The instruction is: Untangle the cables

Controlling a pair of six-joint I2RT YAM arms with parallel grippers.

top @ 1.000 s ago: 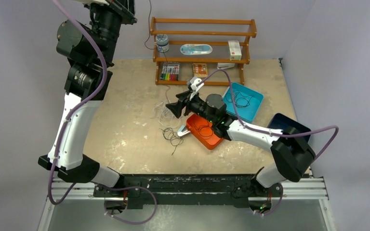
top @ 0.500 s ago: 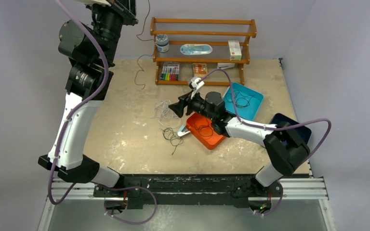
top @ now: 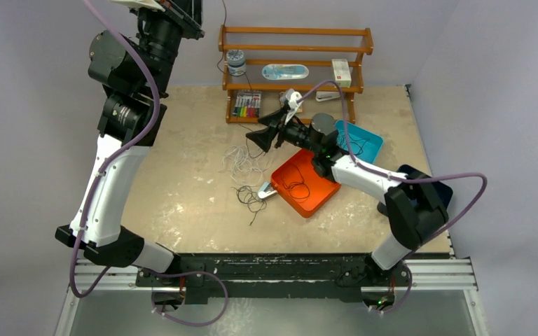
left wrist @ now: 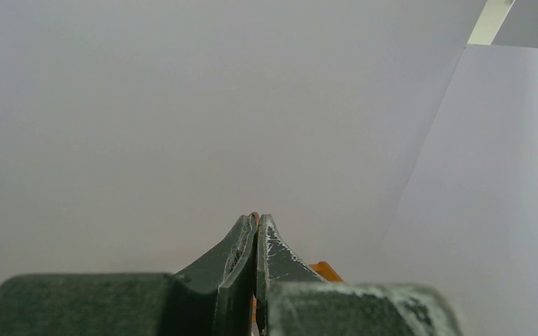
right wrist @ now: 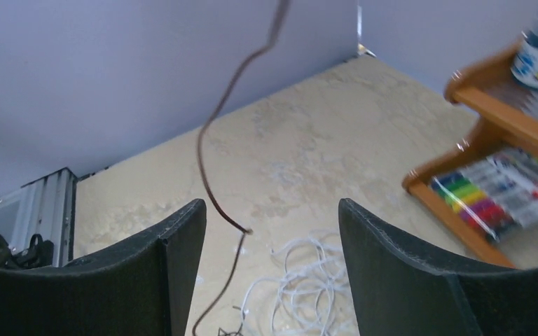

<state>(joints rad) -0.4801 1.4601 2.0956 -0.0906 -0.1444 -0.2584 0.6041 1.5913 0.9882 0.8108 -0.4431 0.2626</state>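
Note:
My left gripper (left wrist: 255,218) is raised high at the top left of the top view, with its jaws shut on a thin dark cable (right wrist: 214,161). That cable (top: 225,10) hangs down past the shelf and dangles between the open fingers of my right gripper (right wrist: 273,217) without touching them. The right gripper (top: 260,138) hovers above a loose pile of white cables (top: 242,159), which also show below it in the right wrist view (right wrist: 308,287). A tangle of black cables (top: 251,198) lies nearer the front.
An orange tray (top: 322,196) and a blue tray (top: 373,150) each hold a coiled black cable, and a dark tray (top: 424,185) sits at the right. A wooden shelf (top: 294,49) with markers (right wrist: 494,196) stands at the back. A small white piece (top: 267,190) lies by the orange tray.
My right gripper has risen slightly and swung back toward the shelf, staying open. The hanging cable has swung about while the left gripper has barely moved.

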